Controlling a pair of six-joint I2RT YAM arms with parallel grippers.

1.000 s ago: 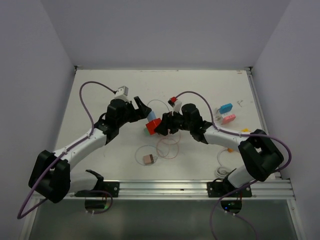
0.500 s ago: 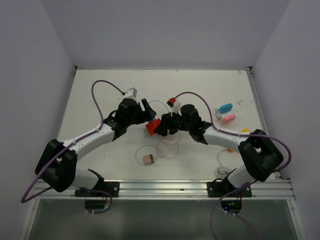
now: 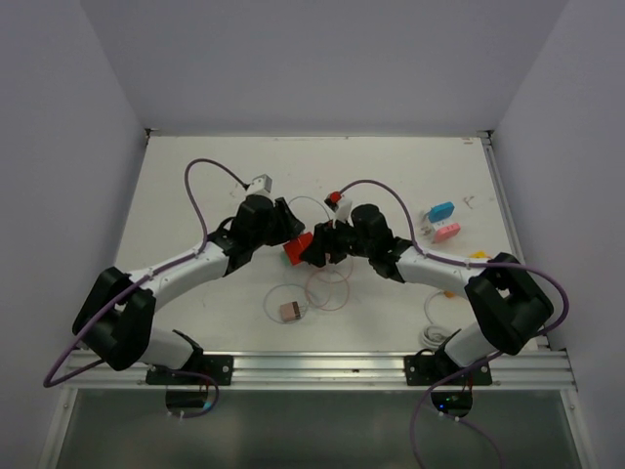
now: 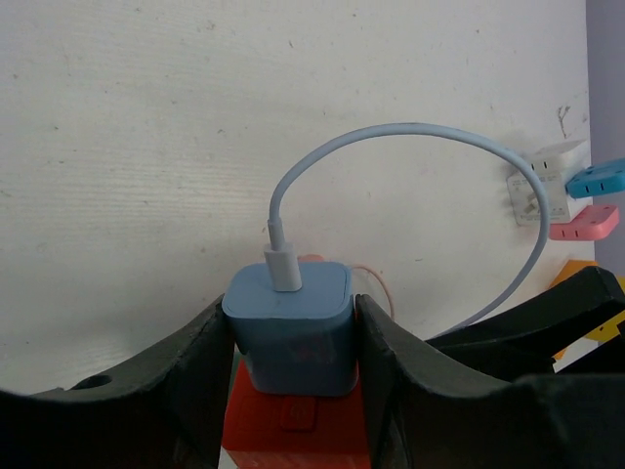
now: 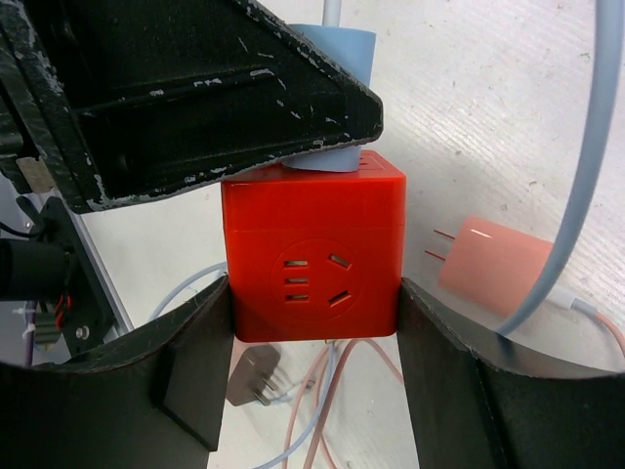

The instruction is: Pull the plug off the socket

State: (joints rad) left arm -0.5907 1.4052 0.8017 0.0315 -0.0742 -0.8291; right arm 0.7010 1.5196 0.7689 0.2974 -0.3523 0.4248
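One red socket (image 3: 299,248). Four plugs: one blue plug (image 4: 290,327) on top of the socket, one pink plug (image 5: 493,264) just beside it, one brownish plug (image 3: 290,311) near it, and one white plug (image 4: 547,181) well apart from it. Two small blocks lie by the white plug: one blue block (image 3: 441,210) and one pink block (image 3: 446,232). Two grippers are at the socket: the left gripper (image 3: 289,231) and the right gripper (image 3: 317,249).

Left arm (image 3: 178,266) and right arm (image 3: 430,266) angle inward. Left end effector (image 3: 291,231) and right end effector (image 3: 314,250) meet nearly tip to tip, each with fingers closed in a grasp
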